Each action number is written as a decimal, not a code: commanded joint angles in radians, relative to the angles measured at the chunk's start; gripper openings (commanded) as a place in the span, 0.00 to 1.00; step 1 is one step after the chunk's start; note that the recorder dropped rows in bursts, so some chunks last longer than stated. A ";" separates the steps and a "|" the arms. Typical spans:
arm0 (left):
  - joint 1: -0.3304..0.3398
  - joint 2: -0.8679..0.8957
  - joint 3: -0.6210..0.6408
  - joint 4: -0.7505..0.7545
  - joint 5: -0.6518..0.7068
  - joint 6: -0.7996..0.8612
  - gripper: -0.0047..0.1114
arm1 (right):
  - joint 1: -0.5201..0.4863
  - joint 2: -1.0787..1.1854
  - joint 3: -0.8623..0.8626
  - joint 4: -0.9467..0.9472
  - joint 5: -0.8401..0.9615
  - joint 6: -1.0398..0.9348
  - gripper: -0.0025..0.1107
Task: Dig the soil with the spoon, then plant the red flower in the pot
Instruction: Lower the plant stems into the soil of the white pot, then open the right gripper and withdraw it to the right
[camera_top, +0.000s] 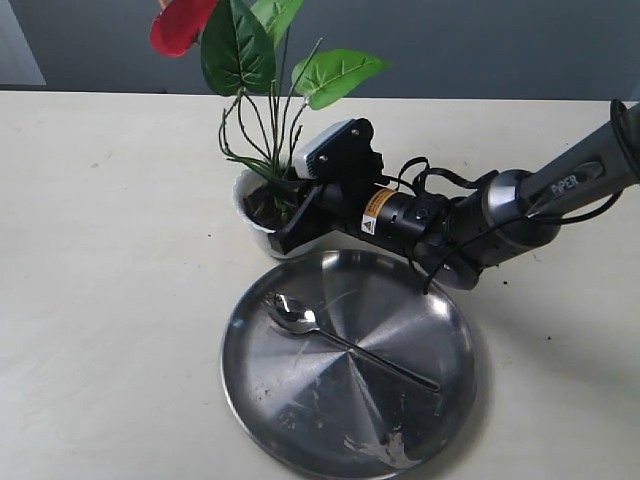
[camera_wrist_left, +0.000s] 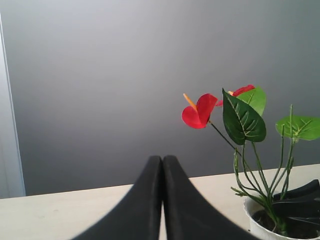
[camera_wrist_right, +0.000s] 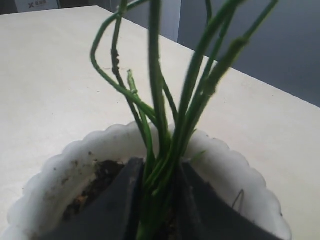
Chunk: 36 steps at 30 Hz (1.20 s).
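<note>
**Flower seated, my grip still to come off**

A pale cream tabletop (camera_top: 100, 250) runs back to a flat grey wall (camera_wrist_left: 100, 75), and nearly everything that matters sits near the middle of it.

The red flower (camera_top: 183, 25) stands upright in the white scalloped pot (camera_top: 250, 215), its thin green stems (camera_wrist_right: 165, 125) going down into the dark soil (camera_wrist_right: 92, 187). My right gripper (camera_top: 290, 215) reaches in over the rim from the right, and its two black fingers (camera_wrist_right: 117, 200) are pinched on the bundle of stems just above the earth, narrowed to the width of the stems alone. The leaves and bloom rise well above my wrist.

Just beside the pot, toward the camera, lies the round steel plate (camera_top: 440, 400). The spoon (camera_top: 300, 318) rests on it, bowl toward the pot and handle running away across the metal, with a few crumbs of dirt smeared near the plate's front rim. Nobody holds the spoon.

My left gripper (camera_wrist_left: 162, 165) is out of the overhead picture; in its own view the jaws are pressed together on nothing, looking across the table at the plant.

I judge the digging finished and the planting at its last step. Next I should spread my right fingers gently and draw back without dragging a stem or tipping the light pot.
</note>
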 joint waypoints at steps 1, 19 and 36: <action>-0.007 -0.002 -0.004 -0.003 -0.002 -0.002 0.04 | -0.004 -0.012 0.016 -0.027 0.090 -0.006 0.22; -0.007 -0.002 -0.004 -0.003 -0.002 -0.002 0.04 | -0.004 -0.092 0.016 -0.027 0.103 -0.004 0.22; -0.007 -0.002 -0.004 -0.003 -0.002 -0.002 0.04 | 0.009 -0.352 0.016 -0.034 0.557 0.115 0.20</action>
